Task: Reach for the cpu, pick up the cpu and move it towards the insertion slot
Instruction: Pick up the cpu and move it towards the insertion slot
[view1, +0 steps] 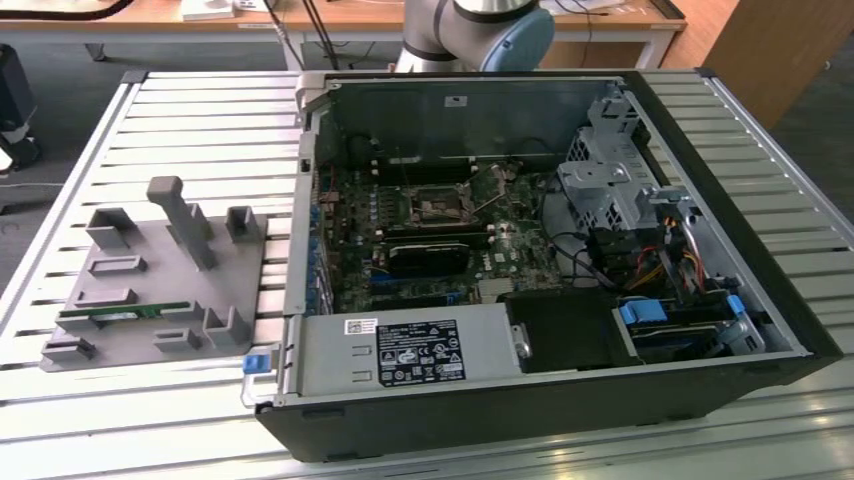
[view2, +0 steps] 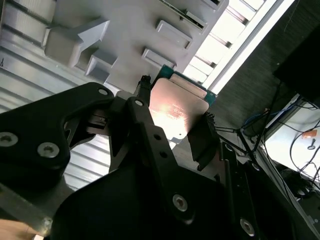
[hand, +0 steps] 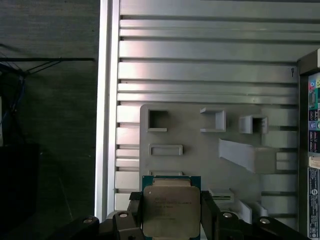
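In both wrist views the cpu, a flat square chip with a silvery top and a green rim, sits between the two black fingers. My gripper is shut on its opposite edges. It hangs well above the grey fixture plate, over the plate's edge next to the slatted table. The insertion slot is the square dark socket with a metal frame on the green board inside the open computer case, off to the exterior view's right of the plate.
The grey fixture plate carries raised blocks, a tall post and a green memory stick. A black oblong block lies just below the socket. Case walls, a drive cage and cables surround the board. The arm's base stands behind the case.
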